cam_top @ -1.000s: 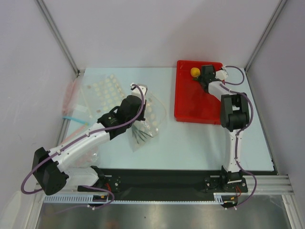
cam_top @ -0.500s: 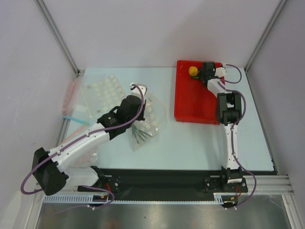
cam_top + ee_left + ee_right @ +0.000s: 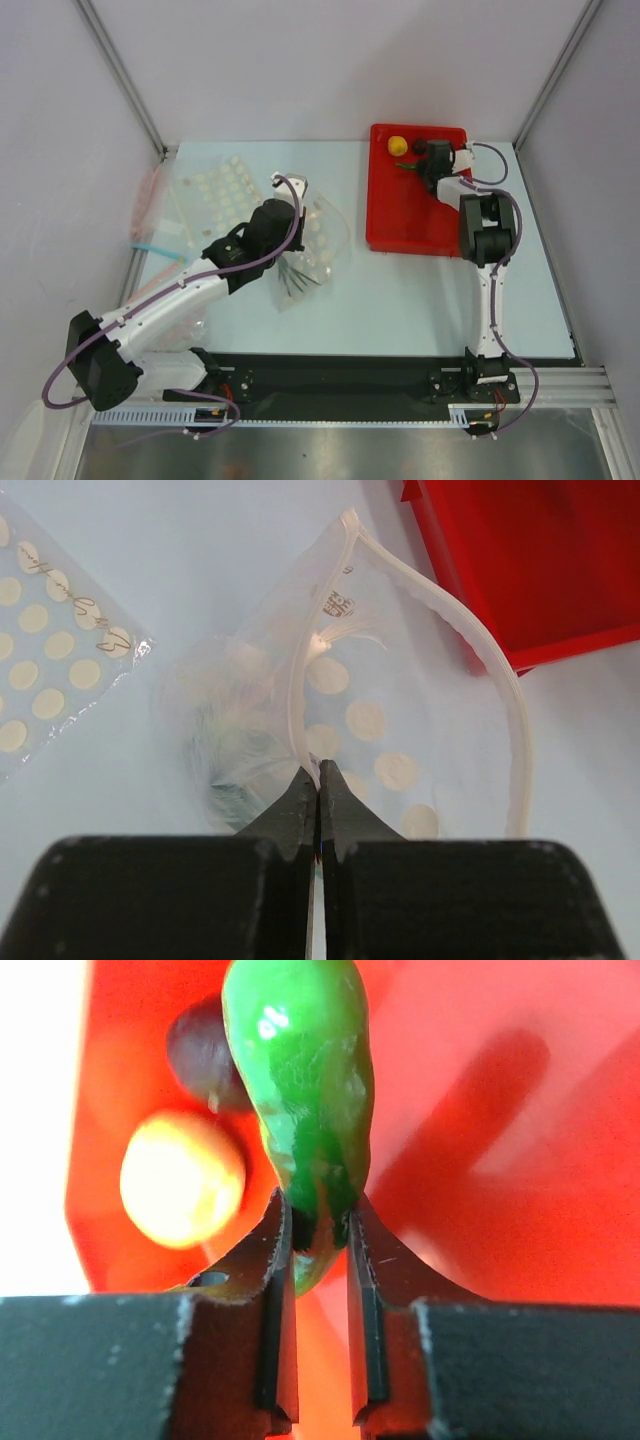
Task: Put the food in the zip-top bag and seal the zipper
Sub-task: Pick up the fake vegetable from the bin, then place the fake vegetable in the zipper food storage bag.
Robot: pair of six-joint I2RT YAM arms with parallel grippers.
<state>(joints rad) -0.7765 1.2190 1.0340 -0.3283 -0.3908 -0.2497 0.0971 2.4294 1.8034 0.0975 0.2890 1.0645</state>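
Green chili is clamped end-on by right gripper at red tray, long axis toward 12 o'clock. Zip-top bag, rim pinched by left gripper, is seen at 8 o'clock from it overhead.

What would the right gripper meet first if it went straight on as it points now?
The right gripper grips the green toy chili; beyond that, probably the dark maroon ball on the red tray; depth is unclear.

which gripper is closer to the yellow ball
Right. The right gripper sits beside the yellow ball, gripping the green chili; the left gripper is across the table, pinching the dotted bag.
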